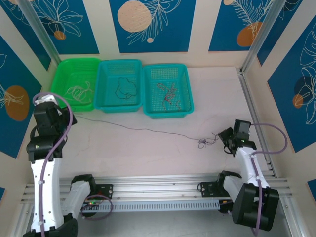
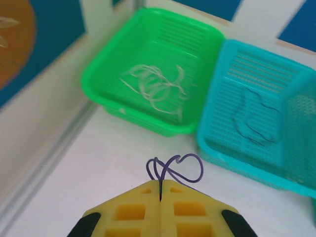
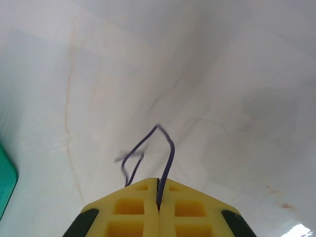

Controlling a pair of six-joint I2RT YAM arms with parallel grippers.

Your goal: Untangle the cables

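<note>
Both my claws are pinched shut on one thin purple cable.

From above, the cable [image 1: 138, 129] runs almost straight across the worktop [image 1: 148, 158] from my left claw [image 1: 70, 115] to my right claw [image 1: 220, 137], with a small tangle near the right one. Cream cables [image 1: 79, 90] lie in the green basket [image 1: 76, 61], a black cable [image 1: 123, 89] in the middle basket [image 1: 121, 62] and red-brown cables [image 1: 168, 94] in the right basket [image 1: 165, 66]. At my left wrist, closed pads grip a loop near the green basket. At my right wrist, closed pads grip another loop.
</note>
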